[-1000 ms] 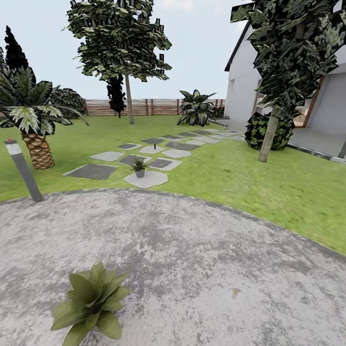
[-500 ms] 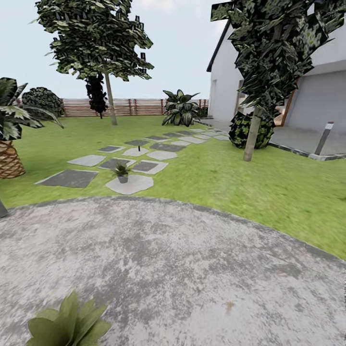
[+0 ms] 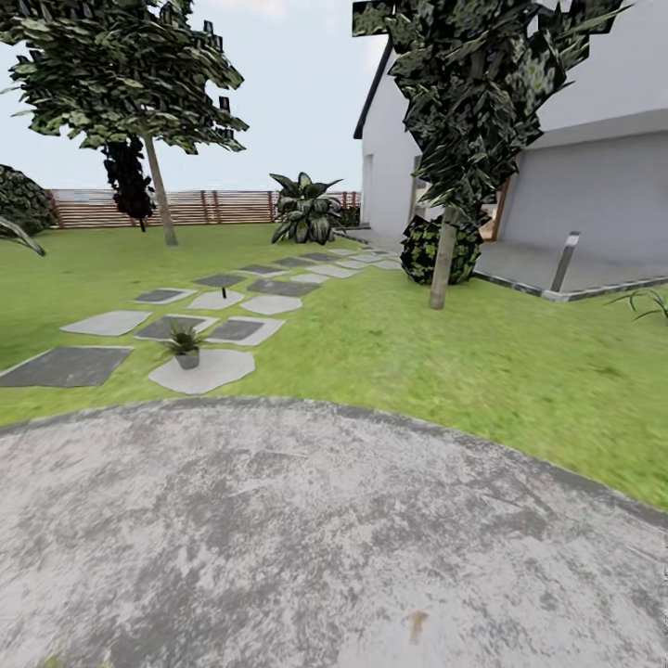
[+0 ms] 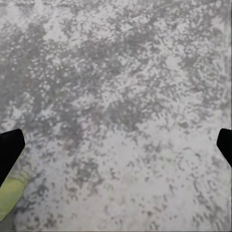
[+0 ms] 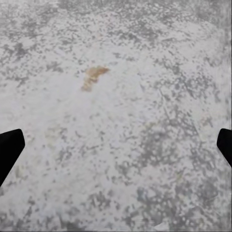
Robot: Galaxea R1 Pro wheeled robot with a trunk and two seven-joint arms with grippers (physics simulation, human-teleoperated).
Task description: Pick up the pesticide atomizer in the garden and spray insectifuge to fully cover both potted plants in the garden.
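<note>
The right gripper (image 5: 116,145) hangs wide open over mottled grey paving (image 5: 145,183), with a small orange-brown stain (image 5: 93,76) at eleven o'clock.

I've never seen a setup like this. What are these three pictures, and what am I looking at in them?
It is a simulated wheeled robot with two arms, each ending in a pincer. The big picture comes from its head camera: a grey patio, lawn, stepping stones and one small potted plant on a stone. The other two come from cameras near each pincer, looking down at the patio. The dark tips at the edges are the fingers of the left pincer and the right pincer, spread wide. Neither holds anything.
</note>
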